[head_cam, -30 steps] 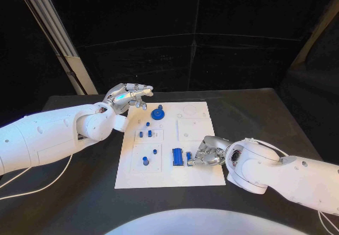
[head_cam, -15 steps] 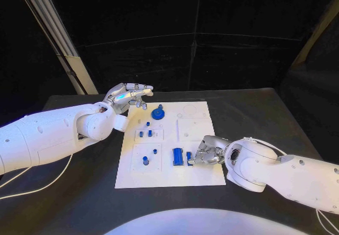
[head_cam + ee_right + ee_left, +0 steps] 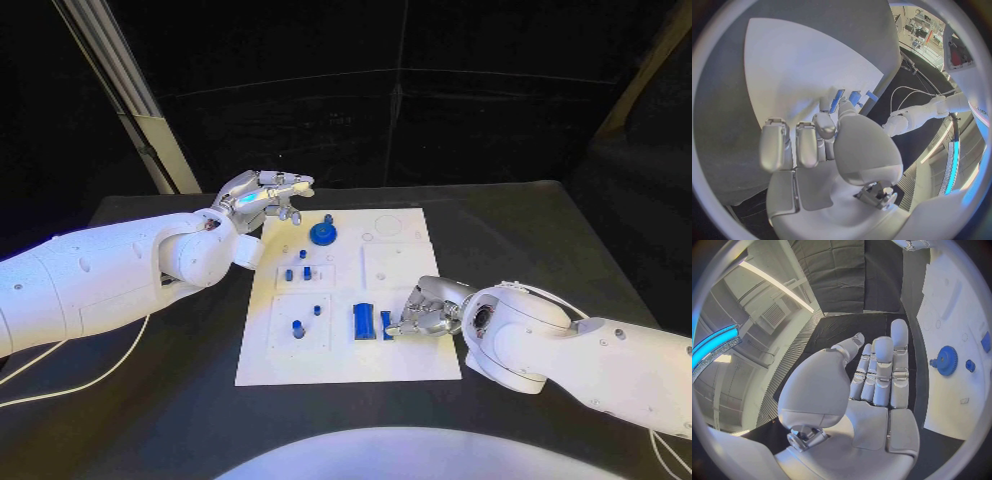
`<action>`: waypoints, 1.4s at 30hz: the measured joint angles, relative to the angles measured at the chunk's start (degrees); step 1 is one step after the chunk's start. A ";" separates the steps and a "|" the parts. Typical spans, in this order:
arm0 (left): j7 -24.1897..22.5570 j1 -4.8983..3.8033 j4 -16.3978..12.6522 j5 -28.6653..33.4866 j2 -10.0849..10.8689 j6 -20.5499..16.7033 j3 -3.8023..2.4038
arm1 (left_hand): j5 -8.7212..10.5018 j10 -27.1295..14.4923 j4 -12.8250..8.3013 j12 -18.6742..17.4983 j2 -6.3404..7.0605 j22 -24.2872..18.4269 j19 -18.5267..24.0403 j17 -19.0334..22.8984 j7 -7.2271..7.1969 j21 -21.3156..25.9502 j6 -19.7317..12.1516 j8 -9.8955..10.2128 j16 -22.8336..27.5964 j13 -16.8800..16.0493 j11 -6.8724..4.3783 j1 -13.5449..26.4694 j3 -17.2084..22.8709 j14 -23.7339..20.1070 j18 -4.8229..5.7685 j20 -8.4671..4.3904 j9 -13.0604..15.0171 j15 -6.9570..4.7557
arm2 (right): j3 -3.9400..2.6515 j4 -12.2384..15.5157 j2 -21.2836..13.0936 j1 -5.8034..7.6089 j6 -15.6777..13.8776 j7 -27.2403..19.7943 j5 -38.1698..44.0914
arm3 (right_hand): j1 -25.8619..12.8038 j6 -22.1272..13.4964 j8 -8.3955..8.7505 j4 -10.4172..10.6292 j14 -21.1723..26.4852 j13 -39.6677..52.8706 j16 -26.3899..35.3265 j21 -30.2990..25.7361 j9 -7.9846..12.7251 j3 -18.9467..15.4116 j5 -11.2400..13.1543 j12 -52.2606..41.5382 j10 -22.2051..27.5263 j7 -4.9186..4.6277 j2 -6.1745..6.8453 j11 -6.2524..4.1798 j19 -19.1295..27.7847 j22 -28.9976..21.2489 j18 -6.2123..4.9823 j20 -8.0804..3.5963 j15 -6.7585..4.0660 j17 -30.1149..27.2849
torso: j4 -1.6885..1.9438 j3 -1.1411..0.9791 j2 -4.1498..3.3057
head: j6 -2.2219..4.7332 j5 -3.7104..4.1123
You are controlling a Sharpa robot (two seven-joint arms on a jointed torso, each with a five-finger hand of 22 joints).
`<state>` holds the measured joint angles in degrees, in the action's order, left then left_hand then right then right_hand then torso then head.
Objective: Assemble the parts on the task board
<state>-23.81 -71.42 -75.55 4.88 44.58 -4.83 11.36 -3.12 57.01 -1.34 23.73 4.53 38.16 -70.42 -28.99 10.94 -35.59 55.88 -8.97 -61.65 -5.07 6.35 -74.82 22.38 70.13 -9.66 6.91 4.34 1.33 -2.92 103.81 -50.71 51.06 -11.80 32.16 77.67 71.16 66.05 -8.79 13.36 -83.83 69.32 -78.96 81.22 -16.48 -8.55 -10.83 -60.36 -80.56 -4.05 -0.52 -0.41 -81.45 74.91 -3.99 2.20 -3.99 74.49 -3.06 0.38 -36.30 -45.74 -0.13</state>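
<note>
The white task board (image 3: pixel 404 265) lies in the middle of the black table. A blue gear (image 3: pixel 323 233) sits near its far edge, small blue pegs (image 3: pixel 296 272) stand in the left column, and a blue block (image 3: pixel 364 319) lies near the front. My right hand (image 3: pixel 423 310) hovers over the board's right side, thumb and one finger closed above a narrow blue part (image 3: pixel 387 323) beside the block; the wrist view shows that narrow blue part (image 3: pixel 837 100) beyond the fingertips. My left hand (image 3: pixel 264 198) hovers off the board's far-left corner, fingers straight, holding nothing, with the blue gear (image 3: pixel 946 360) to its right.
A slanted metal pole (image 3: pixel 130 100) stands behind the table at the left. A white cable (image 3: pixel 87 375) lies on the table's left side under my left arm. Black curtains close off the back.
The right hand has shifted very slightly above the narrow blue part. The left hand has stayed in place.
</note>
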 measured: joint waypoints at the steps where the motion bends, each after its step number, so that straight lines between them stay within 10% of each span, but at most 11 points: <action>1: 0.00 0.00 0.03 0.00 -0.01 0.00 0.00 | 0.00 0.00 0.00 0.00 0.00 0.00 0.00 0.00 0.00 0.00 0.00 0.00 0.00 0.00 0.00 0.00 0.00 0.00 0.00 0.00 0.00 0.00 | 0.00 0.20 -0.38 0.00 -0.25 -0.41 -0.18 | -0.12 -0.57 0.32 0.14 0.00 -0.10 0.29 -0.25 0.00 -0.42 0.09 0.25 0.00 -0.17 0.08 0.00 0.18 -0.05 0.01 0.18 0.00 -0.25 | -0.01 0.00 0.02 | 0.07 0.00; 7: 0.01 0.03 0.34 0.00 -0.07 0.01 0.07 | 0.00 -0.21 0.00 0.23 0.00 0.00 0.00 0.09 0.00 0.00 0.00 -0.02 0.00 0.00 0.21 0.00 0.00 0.00 0.00 0.00 0.00 0.00 | -0.10 0.43 -2.82 0.02 -3.21 -6.69 -5.24 | 0.47 -4.20 2.19 0.06 -0.20 -6.21 5.44 -4.48 0.43 -1.66 -0.35 9.38 4.49 -1.44 -0.27 1.26 4.46 -6.15 -0.17 0.85 0.65 -6.38 | -0.04 0.07 0.23 | 0.75 0.29; 10: 0.00 0.14 0.54 0.00 -0.10 0.04 0.12 | 0.00 -0.21 0.26 0.28 -0.20 -0.10 0.00 0.32 0.00 0.24 0.00 -0.21 0.00 0.00 0.21 0.20 -0.26 -0.09 0.00 0.00 0.00 0.09 | -0.83 -1.36 -3.05 0.12 -4.81 -12.02 -10.98 | 3.38 -5.70 2.55 -0.82 1.31 -14.85 13.95 -10.96 0.45 -1.81 -1.06 21.74 10.26 -2.24 -1.18 1.93 9.56 -14.64 -2.83 1.41 1.47 -15.50 | -0.12 0.20 0.49 | 1.39 0.58; 13: -0.05 0.41 0.93 0.12 -0.18 0.08 0.18 | 0.00 -0.20 0.16 0.51 -0.27 -0.14 0.00 0.52 -0.12 0.27 -0.12 -0.21 0.00 0.00 0.21 0.26 -0.46 -0.20 0.00 0.00 0.00 0.20 | -1.36 -4.97 -2.41 0.58 -6.42 -19.60 -19.60 | 7.00 -7.48 3.12 -2.09 7.79 -21.30 31.22 -24.60 0.70 -1.05 -1.06 30.59 15.66 -3.49 -2.69 2.81 19.31 -30.57 -5.75 2.16 2.60 -31.76 | -0.31 0.37 0.90 | 2.00 0.70; 18: -0.28 0.97 1.94 1.00 -0.49 0.21 0.22 | 0.00 -0.20 0.56 0.84 -0.51 -0.27 0.00 1.19 -0.21 0.37 -0.20 -0.59 0.08 0.00 0.21 0.51 -0.89 -0.55 0.00 0.00 0.00 0.30 | -1.71 -13.62 0.55 1.30 -7.25 -32.42 -35.67 | 13.35 -11.42 4.81 -4.99 19.68 -37.56 54.42 -44.66 2.27 -0.48 0.19 46.07 20.93 -6.51 -3.08 6.55 28.80 -45.20 -5.83 6.21 7.12 -45.98 | -0.75 0.83 1.97 | 3.50 0.84; 24: -1.49 1.55 4.63 2.90 -1.80 0.28 0.23 | 0.00 -0.42 1.36 -0.47 -0.31 -3.58 6.37 6.51 -0.94 6.42 0.12 -1.33 9.47 1.25 0.00 1.57 -1.69 -8.53 0.01 0.66 -0.14 0.65 | -2.22 -24.42 5.13 1.61 -6.72 -44.68 -52.33 | 14.48 -13.28 4.81 -8.74 24.59 -51.84 68.79 -59.35 5.16 -1.99 2.67 53.36 20.99 -6.85 -2.69 8.72 30.32 -55.79 -5.82 10.32 10.46 -57.65 | -1.04 1.46 3.39 | 5.84 1.05; 37: -4.80 4.32 11.39 6.62 -5.86 -0.01 0.18 | -0.18 0.31 2.62 -11.80 -1.28 -20.13 23.66 21.75 -0.43 27.86 -0.83 2.41 43.38 1.51 2.79 1.75 -7.72 -16.60 0.00 7.88 -0.54 6.77 | -2.79 -36.72 12.78 1.72 -3.29 -55.17 -66.33 | 7.23 -15.11 5.09 -12.99 24.56 -63.91 75.32 -72.09 10.21 -3.74 3.48 56.49 22.01 -7.89 -5.68 10.56 29.11 -65.56 -5.81 12.76 12.30 -69.03 | -0.94 1.75 4.91 | 8.56 0.71; 42: -4.58 4.47 10.83 6.55 -5.58 -0.27 -0.03 | 1.30 -9.16 2.00 -14.14 -3.27 -23.56 31.62 23.29 -2.11 29.57 -10.13 3.83 47.16 3.26 1.45 13.77 -10.44 -25.35 0.08 5.63 -2.44 5.62 | -2.55 -36.01 12.35 1.73 -3.56 -55.06 -66.36 | -5.65 -23.50 6.95 -13.29 33.98 -66.62 77.17 -73.64 11.62 -1.80 4.35 58.49 31.59 -6.13 -3.82 9.04 37.29 -67.14 -5.73 10.39 11.17 -71.76 | -0.81 1.69 4.92 | 8.65 0.71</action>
<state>-28.39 -66.96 -64.72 11.44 38.99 -5.10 11.33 -1.82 47.86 0.66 9.59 1.26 14.59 -38.81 -5.70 8.84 -6.03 45.75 -5.13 -14.49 -1.81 7.80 -61.05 11.94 44.78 -9.58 12.53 1.90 6.95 -5.46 67.80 -38.36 52.78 -15.36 -22.89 11.31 65.51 42.55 -1.84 0.06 -49.85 2.70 -1.79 7.58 -4.86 -10.34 -6.48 -1.87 -48.97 -10.19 -4.34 8.63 -44.15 7.77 -9.72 12.58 7.17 2.73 -3.87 2.07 -31.38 -37.09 0.58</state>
